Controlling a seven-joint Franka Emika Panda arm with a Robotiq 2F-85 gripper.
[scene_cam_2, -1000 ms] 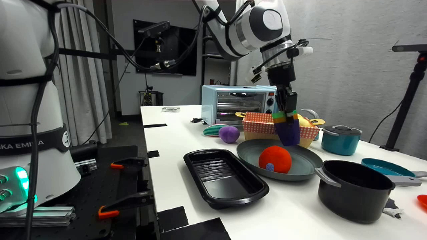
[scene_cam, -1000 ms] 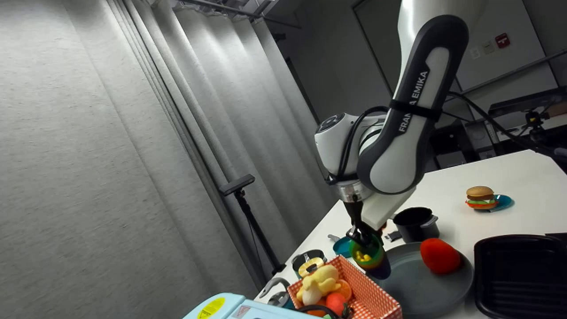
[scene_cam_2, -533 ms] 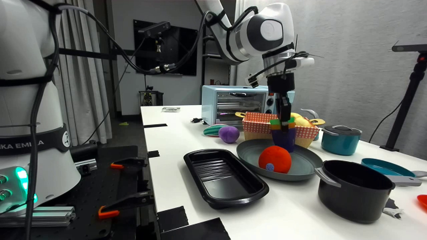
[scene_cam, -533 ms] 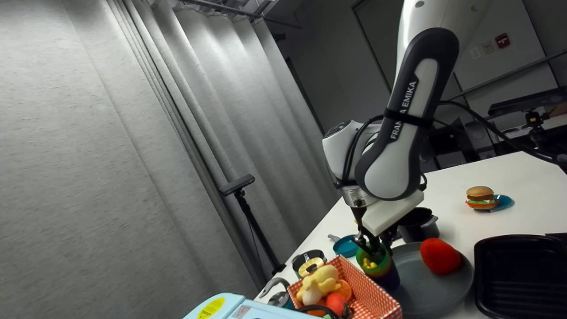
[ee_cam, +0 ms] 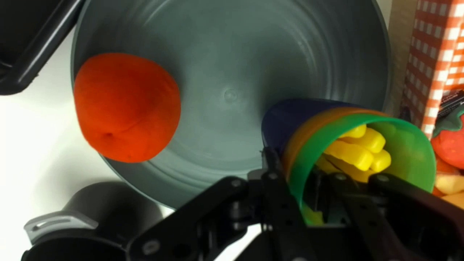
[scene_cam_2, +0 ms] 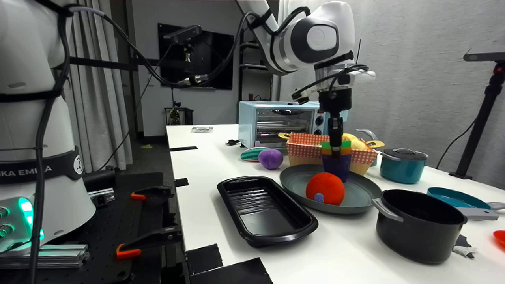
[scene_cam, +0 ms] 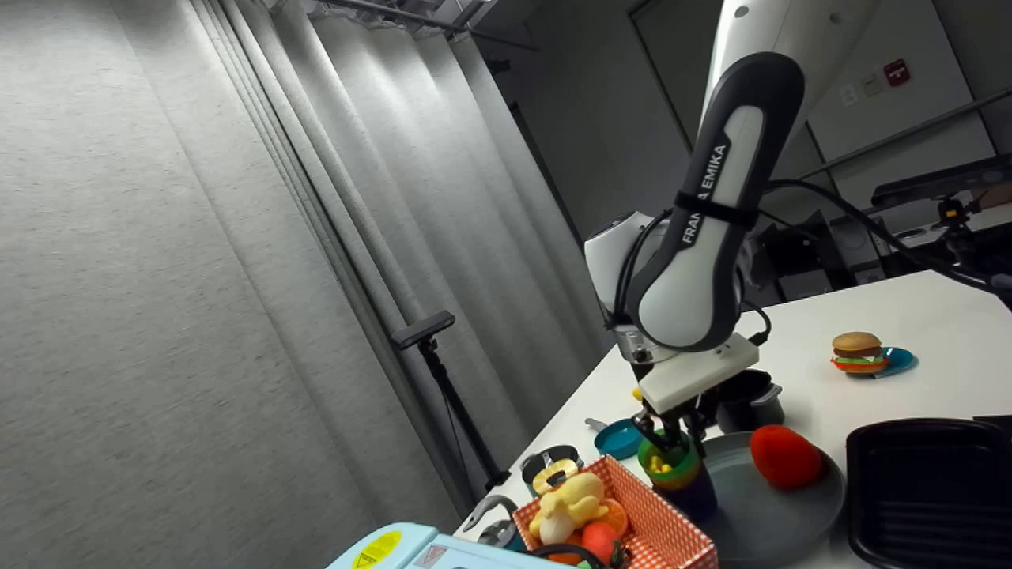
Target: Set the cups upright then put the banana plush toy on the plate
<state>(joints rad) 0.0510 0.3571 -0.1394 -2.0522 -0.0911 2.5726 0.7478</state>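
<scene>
A nested stack of cups, purple below with orange and green rims above, stands nearly upright over the far part of a wide grey dish; contact with the dish cannot be made out. My gripper is shut on the stack's wall, one finger inside the green rim and one outside. Yellow pieces lie inside the top cup. A soft yellow toy rests in the checked basket; I cannot tell whether it is the banana plush toy. A red edge is cut off by the view's border, possibly the plate.
The red-and-white basket stands close beside the cups. A red-orange round plush sits on the grey dish. Nearby are a black tray, a dark pot, a teal pan and a blue oven.
The cup stack, held in my gripper, has come down toward the grey dish and swung from a clear tilt to nearly upright. Over the last half second it has barely moved.
</scene>
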